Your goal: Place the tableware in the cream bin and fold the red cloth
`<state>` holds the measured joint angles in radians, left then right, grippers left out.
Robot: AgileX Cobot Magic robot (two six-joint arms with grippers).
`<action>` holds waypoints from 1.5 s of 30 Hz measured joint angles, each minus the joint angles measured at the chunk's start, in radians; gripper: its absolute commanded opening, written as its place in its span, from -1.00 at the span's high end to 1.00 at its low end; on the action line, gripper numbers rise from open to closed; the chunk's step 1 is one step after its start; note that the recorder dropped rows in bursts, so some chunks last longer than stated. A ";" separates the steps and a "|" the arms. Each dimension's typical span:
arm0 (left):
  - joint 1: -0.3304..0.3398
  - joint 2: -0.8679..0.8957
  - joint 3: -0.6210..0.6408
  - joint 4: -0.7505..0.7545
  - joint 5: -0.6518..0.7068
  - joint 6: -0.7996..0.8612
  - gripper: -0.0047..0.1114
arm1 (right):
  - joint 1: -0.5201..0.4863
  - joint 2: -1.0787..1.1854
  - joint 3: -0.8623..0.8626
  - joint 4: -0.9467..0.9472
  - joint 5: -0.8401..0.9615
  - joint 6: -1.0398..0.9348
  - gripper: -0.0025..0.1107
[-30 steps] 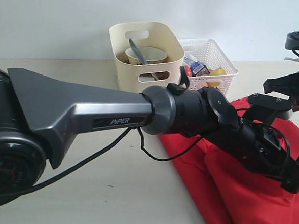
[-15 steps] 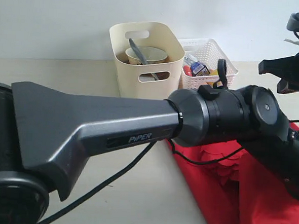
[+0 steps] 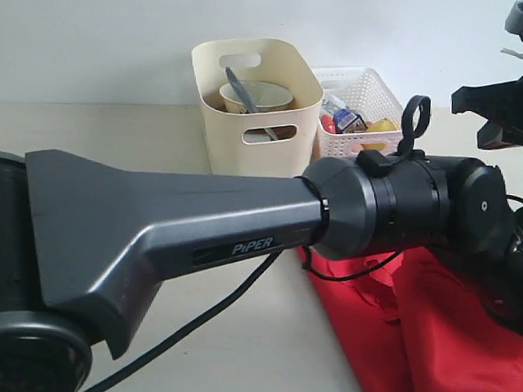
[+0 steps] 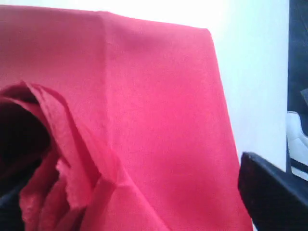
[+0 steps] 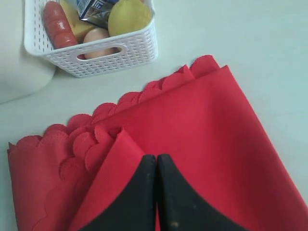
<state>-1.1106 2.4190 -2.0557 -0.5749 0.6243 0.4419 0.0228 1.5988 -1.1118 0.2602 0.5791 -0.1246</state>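
Nearest the exterior camera, the left arm (image 3: 198, 219) crosses the foreground from the lower left towards the right, a black cable hanging beneath it. Its far end stands over the red cloth (image 3: 412, 347), which lies on the worktop (image 3: 115, 125) at the lower right.

Left gripper (image 4: 132, 192): spread, with one dark finger (image 4: 274, 192) at the edge of its wrist view. The cloth lies below in smooth layers, with a bunched fold towards one side. No grip on the fabric is seen.

Right gripper (image 5: 156, 192): fingers pressed together, nothing visible between them, poised above the cloth. The cloth is doubled over, its scalloped edges stacked in layers.

Just beyond the cloth stands the white lattice basket (image 5: 96, 57), holding a sausage (image 5: 57, 24), an egg (image 5: 96, 36) and a lemon (image 5: 127, 17).

Beside the basket, near the back wall, the cream bin (image 3: 249, 115) stands upright. It holds a pale bowl (image 3: 266, 96) with a grey utensil (image 3: 240, 86) leaning inside.
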 measured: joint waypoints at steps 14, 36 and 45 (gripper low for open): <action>-0.063 -0.006 -0.055 0.231 0.149 -0.007 -0.72 | 0.000 0.000 0.000 0.016 0.053 -0.050 0.92; -0.157 -0.006 -0.055 0.731 0.261 -0.442 -0.72 | 0.051 0.103 -0.045 0.101 0.321 -0.393 -0.55; -0.157 -0.006 -0.055 0.739 0.325 -0.513 -0.70 | 0.061 0.237 -0.063 -0.073 0.350 -0.306 -0.52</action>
<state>-1.2678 2.4128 -2.1103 0.1643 0.9495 -0.0708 0.0835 1.8361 -1.1744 0.1871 0.9288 -0.4309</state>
